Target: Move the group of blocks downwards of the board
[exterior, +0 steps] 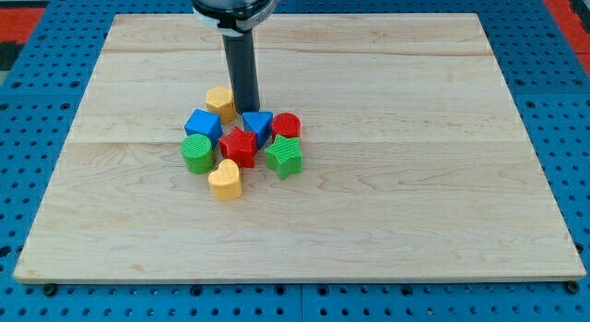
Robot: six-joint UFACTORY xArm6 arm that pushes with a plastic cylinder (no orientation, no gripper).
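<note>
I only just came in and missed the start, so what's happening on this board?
I'm a single arm with a rod, pushing a cluster of blocks toward the view's bottom of the wooden board. My tip sits at the cluster's top edge, between the yellow block and the blue triangle. Below lie the blue cube, red cylinder, red star, green cylinder, green star and yellow heart.

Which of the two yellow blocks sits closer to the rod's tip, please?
The yellow block at the cluster's top-left edge: it sits just left of my tip. The other, the yellow heart, lies at the cluster's bottom, far from the tip.
</note>
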